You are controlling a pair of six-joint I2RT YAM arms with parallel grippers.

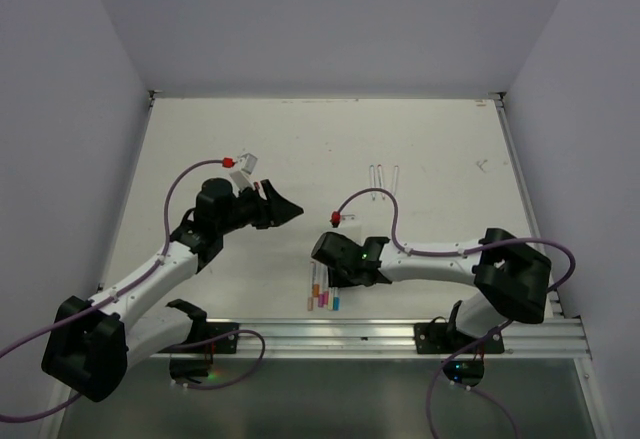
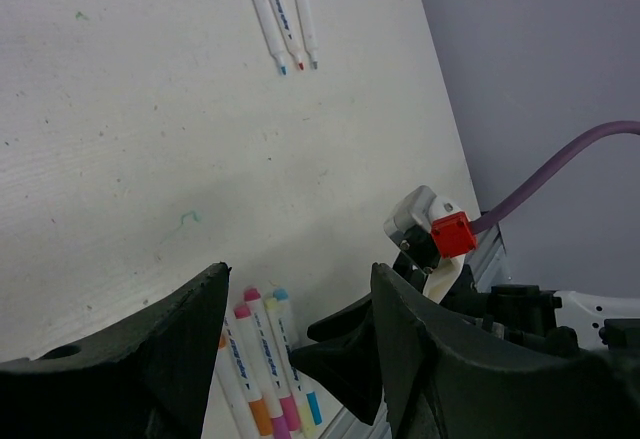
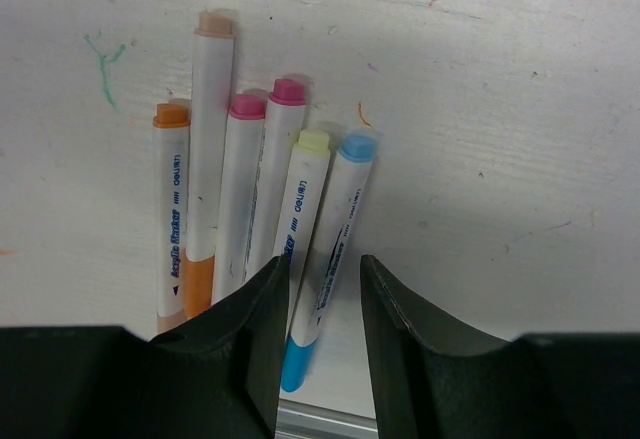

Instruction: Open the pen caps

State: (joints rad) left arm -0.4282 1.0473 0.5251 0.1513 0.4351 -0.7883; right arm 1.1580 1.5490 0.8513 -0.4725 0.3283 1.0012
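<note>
Right, the white table (image 1: pixel 200 139) takes up most of what I see, with a metal rail (image 1: pixel 380 331) along its near edge. My left arm (image 1: pixel 150 274) slants up over the left half. My right arm (image 1: pixel 440 254) bends in from the right towards the middle. Each trails a purple cable (image 2: pixel 560 166).

The left gripper (image 2: pixel 300 289) hangs above the table left of centre, jaws wide apart with nothing between them, pointing across at the other arm. The right gripper (image 3: pixel 322 264) is tipped down over the near middle of the table. Its jaws are parted, not clamped. Through its own camera the fingers (image 3: pixel 255 339) stand either side of the lower barrel of the blue pen (image 3: pixel 340 219). A strip of bare table shows between that pen and the finger on its outer side. The other finger covers part of the yellow pen (image 3: pixel 303 189) beside it, and I can't tell whether it touches.

The six pens (image 1: pixel 322 297) lie side by side just short of the rail, barrels pointing away from me. Their caps are on, at the rail end. I can pick out the orange cap (image 2: pixel 260 414), the pink cap (image 2: pixel 288 411) and the blue cap (image 3: pixel 295 364), which shows in the gap between the right fingers. Three more pens (image 1: pixel 383 174) lie together well apart from these, further back on the table, with thin tips showing at their near ends.

Smallest, a red connector (image 2: pixel 452 234) sits on the right wrist.
</note>
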